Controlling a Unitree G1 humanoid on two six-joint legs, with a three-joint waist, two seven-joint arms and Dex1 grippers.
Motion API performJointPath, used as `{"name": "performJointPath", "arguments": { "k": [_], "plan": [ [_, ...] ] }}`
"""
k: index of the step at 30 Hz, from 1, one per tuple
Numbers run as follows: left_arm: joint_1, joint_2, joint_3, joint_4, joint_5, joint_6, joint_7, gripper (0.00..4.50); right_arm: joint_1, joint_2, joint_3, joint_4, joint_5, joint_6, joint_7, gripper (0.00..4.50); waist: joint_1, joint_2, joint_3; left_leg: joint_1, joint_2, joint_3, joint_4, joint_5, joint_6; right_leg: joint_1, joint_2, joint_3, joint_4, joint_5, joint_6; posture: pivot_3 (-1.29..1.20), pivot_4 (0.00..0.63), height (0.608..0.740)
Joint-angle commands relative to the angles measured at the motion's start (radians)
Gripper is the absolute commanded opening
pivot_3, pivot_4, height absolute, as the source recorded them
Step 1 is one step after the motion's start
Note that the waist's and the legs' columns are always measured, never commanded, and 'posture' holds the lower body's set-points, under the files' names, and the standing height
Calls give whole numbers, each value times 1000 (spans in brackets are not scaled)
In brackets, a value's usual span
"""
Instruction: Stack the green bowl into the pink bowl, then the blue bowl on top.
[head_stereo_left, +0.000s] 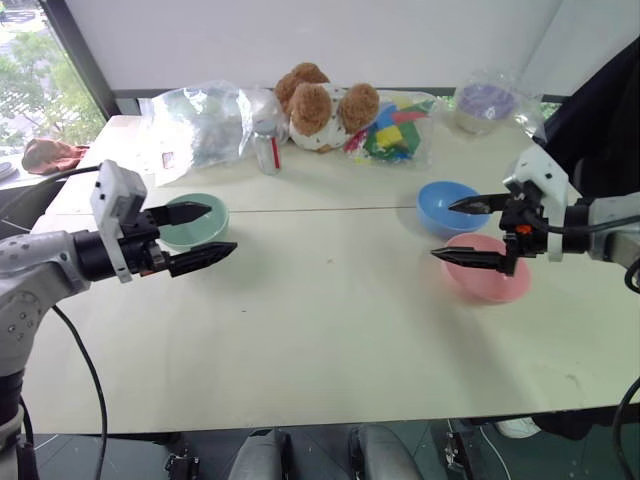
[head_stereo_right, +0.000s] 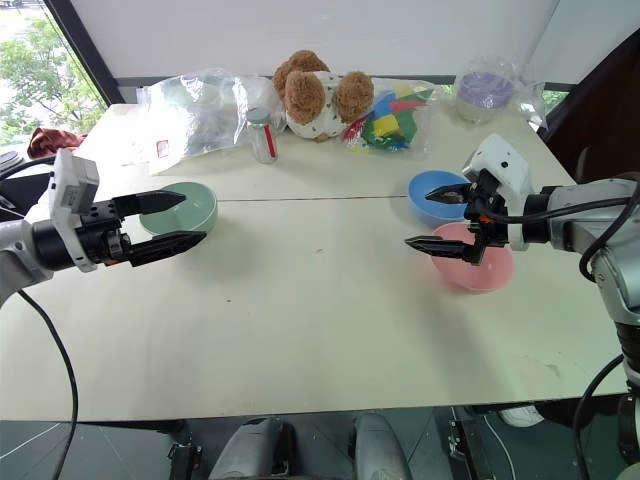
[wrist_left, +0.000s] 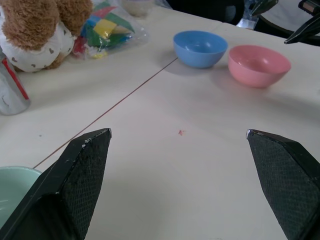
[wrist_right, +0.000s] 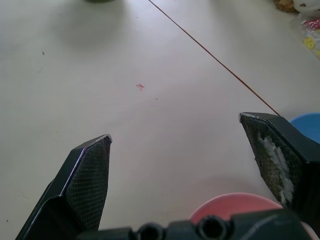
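Grippers (head_stereo_left: 203, 235) (head_stereo_left: 462, 231) level, spread wide, facing inward

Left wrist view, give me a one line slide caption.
Open left gripper above the table, green bowl beside it, blue bowl and pink bowl across.

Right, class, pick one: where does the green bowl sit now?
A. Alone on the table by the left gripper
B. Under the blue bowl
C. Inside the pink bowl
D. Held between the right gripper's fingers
A: the green bowl sits alone on the table beside the open left gripper, far from the pink bowl and blue bowl.
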Motion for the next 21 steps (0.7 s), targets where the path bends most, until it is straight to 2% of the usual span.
{"name": "performJointPath", "arguments": {
  "k": [1, 7, 12, 16, 21],
  "plan": [
    [-23, 10, 17, -13, -8, -13, -8, 4500, -21, -12, -13, -21, -4, 1, -9, 4455, 0, 0, 0, 0, 0, 0, 0, 0, 0, 0, 0, 0, 0, 0, 0, 0, 150, 740],
    [-38, 20, -3, -6, -16, -13, -64, 4500, 5, -28, -8, -16, -19, 94, -64, 4455, 1, 0, 0, 0, 0, 0, 0, 0, 0, 0, 0, 0, 0, 0, 0, 0, 150, 740],
    [-53, 48, -69, 21, 23, -56, -187, 4500, 127, -46, -27, -61, -30, 228, -143, 4455, 3, 0, 0, 0, 0, 0, 0, 0, 0, 0, 0, 0, 0, 0, 0, 0, 150, 740],
    [-96, 48, -135, 39, 37, -80, -267, 4500, 266, -46, -35, -79, -64, 241, -200, 4455, 2, 0, 0, 0, 0, 0, 0, 0, 0, 0, 0, 0, 0, 0, 0, 0, 150, 740],
    [-155, 40, -200, 75, 70, -108, -333, 4500, 318, -12, 1, -41, -125, 203, -269, 4455, -1, 0, 0, 0, -1, 2, 0, 0, 0, 0, 2, 1, 0, 0, 0, 0, 150, 740]
  ]
}}
